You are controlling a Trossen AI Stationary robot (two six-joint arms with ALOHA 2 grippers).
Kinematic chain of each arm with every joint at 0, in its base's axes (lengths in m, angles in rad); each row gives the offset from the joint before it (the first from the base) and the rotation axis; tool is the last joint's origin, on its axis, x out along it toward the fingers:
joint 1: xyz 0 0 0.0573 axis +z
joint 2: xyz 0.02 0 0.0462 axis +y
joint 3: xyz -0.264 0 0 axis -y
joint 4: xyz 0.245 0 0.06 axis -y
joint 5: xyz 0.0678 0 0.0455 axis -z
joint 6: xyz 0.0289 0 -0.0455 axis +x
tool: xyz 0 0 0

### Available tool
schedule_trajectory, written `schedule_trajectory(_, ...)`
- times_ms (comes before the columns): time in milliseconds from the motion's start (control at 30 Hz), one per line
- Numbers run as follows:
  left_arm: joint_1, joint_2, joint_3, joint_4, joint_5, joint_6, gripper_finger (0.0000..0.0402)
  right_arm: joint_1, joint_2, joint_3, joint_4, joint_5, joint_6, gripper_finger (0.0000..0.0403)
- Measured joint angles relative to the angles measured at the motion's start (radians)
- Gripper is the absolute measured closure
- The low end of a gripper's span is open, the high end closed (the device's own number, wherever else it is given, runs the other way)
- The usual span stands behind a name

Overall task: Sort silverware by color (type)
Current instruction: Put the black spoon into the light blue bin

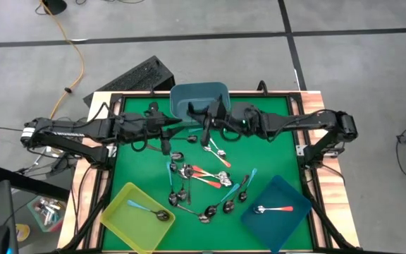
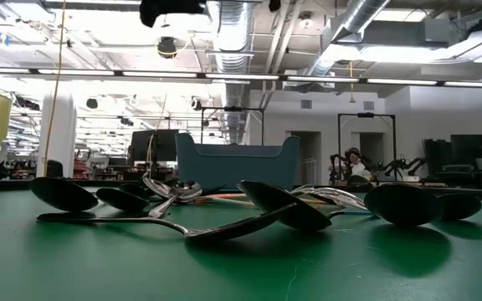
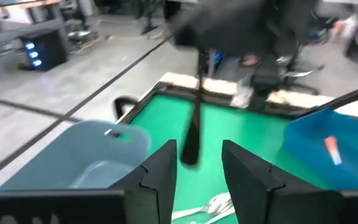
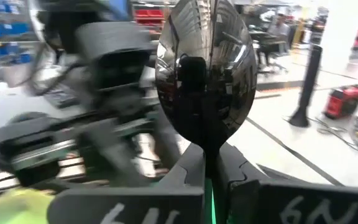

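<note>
High view gives you both arms meeting at the grey-blue bin on the table's far edge; spoons piled mid-table, one each in yellow bin and blue bin; right gripper clamped on a dark spoon; left gripper fingers apart, dark handle between.

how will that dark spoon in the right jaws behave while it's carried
The spoon looks rigid metal, so it probably won't flex. Its polished bowl mirrors the room, so it may be slippery. The right gripper pinches only the thin neck with the bowl above, so it could swivel.
</note>
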Motion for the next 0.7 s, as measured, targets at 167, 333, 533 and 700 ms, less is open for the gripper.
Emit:
schedule_trajectory(167,0.009,-0.005,0.000,-0.038,-0.024,-0.004,0.0281,-0.100,0.001,0.000,-0.041,-0.003,0.000,0.0392)
schedule_trajectory(333,0.069,-0.027,0.000,-0.033,0.048,0.018,0.0281,-0.208,0.043,0.000,-0.078,-0.073,0.001,0.0392)
schedule_trajectory(533,0.225,-0.091,0.000,0.006,0.164,0.079,0.0280,-0.314,0.150,0.031,-0.090,-0.184,0.002,0.0392)
schedule_trajectory(700,0.350,-0.138,0.000,0.082,0.179,0.144,0.0280,-0.376,0.271,0.167,-0.211,-0.261,-0.034,0.0392)
